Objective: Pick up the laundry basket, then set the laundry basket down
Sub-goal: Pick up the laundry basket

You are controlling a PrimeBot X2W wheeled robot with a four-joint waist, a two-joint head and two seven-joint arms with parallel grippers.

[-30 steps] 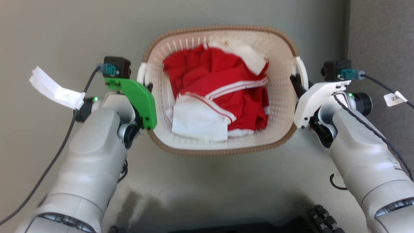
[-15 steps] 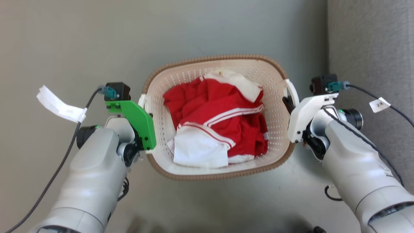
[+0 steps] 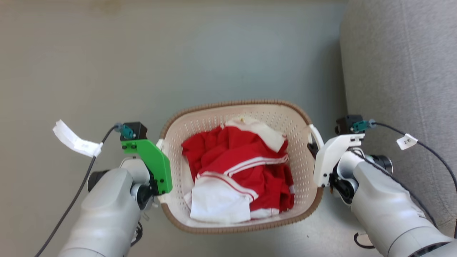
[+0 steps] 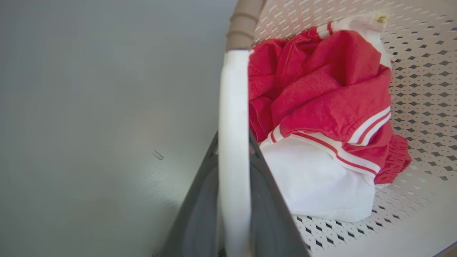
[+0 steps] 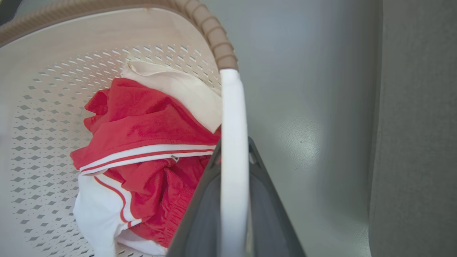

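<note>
Cream-white laundry basket [image 3: 301,171]: perforated plastic with a brown woven-look rim, its open mouth facing up toward the head camera.
Long axis: runs left to right across the head view, from handle to handle, with the right end a little farther up that view.
Place: between the two arms, over the grey floor [image 3: 214,53] and near a grey fabric-covered surface [image 3: 400,71] on its right. Whether it touches the floor cannot be told.
Contents: crumpled red and white clothes [image 3: 242,167] heaped in the middle.
Left end effector [image 4: 232,137]: dark fingers pressed against both sides of the white left handle [image 4: 234,89], pinching it.
Right end effector [image 5: 234,142]: dark fingers clamped the same way on the white right handle [image 5: 234,107].
</note>
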